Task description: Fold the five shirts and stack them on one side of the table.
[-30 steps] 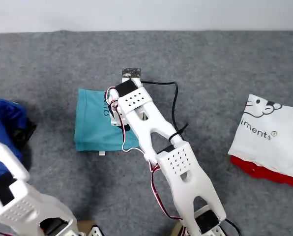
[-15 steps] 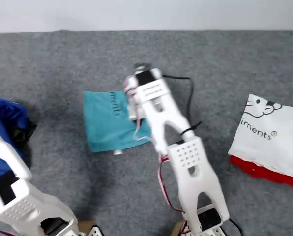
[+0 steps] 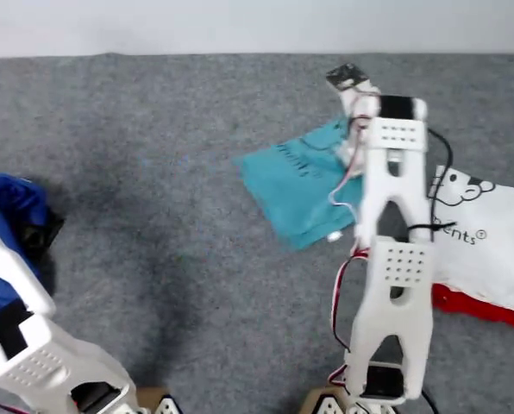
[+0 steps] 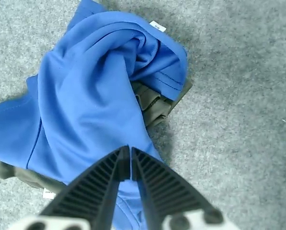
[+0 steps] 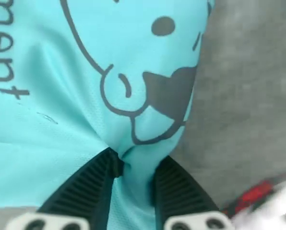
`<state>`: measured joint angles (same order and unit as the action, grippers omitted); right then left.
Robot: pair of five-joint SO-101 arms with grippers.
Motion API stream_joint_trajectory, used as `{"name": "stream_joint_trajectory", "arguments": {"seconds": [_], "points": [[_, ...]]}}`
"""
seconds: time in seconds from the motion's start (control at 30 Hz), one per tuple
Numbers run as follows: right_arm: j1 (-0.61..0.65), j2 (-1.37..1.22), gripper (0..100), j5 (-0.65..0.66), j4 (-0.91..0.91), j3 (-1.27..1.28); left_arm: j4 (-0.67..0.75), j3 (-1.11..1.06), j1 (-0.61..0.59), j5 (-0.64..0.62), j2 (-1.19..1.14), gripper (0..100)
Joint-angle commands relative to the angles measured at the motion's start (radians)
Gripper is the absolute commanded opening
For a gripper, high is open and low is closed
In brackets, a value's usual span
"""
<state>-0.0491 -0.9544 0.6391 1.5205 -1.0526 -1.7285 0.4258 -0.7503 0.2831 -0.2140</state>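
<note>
In the right wrist view my right gripper [image 5: 133, 165] is shut on a pinched fold of the teal shirt [image 5: 85, 86], which has a cartoon face printed on it. From above, the folded teal shirt [image 3: 296, 185] hangs skewed from that gripper [image 3: 350, 153], just left of the stack of a folded white shirt [image 3: 481, 241] on a red shirt [image 3: 473, 306]. At the table's left edge, my left gripper [image 4: 130, 160] is shut, its tips over a crumpled blue shirt [image 4: 85, 96]. The blue shirt lies on an olive shirt [image 4: 157, 103].
The grey carpeted table [image 3: 153, 129] ends at a white wall along the back. The left arm [image 3: 20, 345] stands at the lower left beside the blue heap [image 3: 7, 203]. A red and white patch of the stack [image 5: 258, 201] shows near my right gripper.
My right arm has swung to the right, dragging the teal shirt from left of the table's middle to beside the white and red stack. The left arm has not moved.
</note>
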Motion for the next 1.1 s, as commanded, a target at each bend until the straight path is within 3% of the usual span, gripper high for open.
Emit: {"name": "stream_joint_trajectory", "arguments": {"seconds": [0.0, 0.13, 0.23, 0.33, 0.47, 0.77, 0.93, 1.07], "points": [[-0.059, -0.01, 1.0, 0.161, -0.119, -0.051, -0.026, 0.007, 0.0, 0.0, 0.058, 1], [-0.061, -0.025, 3.8, 0.18, -0.139, -0.051, -0.026, 0.007, 0.0, 0.0, 0.058, 1], [-0.058, -0.021, 15.4, 0.149, -0.12, -0.063, -0.026, 0.007, 0.0, 0.0, 0.058, 1], [-0.058, -0.012, 23.4, -0.066, -0.116, -0.123, -0.026, 0.005, 0.0, 0.0, 0.058, 1], [-0.044, -0.01, 24.0, -0.414, -0.105, -0.193, -0.026, 0.005, 0.0, 0.0, 0.058, 1], [0.082, -0.015, 24.0, -1.0, 0.275, -0.345, -0.026, 0.005, 0.002, 0.002, 0.055, 1], [0.122, -0.01, 25.6, -1.218, 0.275, -0.336, -0.026, 0.005, 0.005, 0.002, 0.051, 1], [0.137, -0.024, 41.1, -1.35, 0.274, -0.333, -0.026, 0.005, 0.005, 0.002, 0.049, 1]]}}
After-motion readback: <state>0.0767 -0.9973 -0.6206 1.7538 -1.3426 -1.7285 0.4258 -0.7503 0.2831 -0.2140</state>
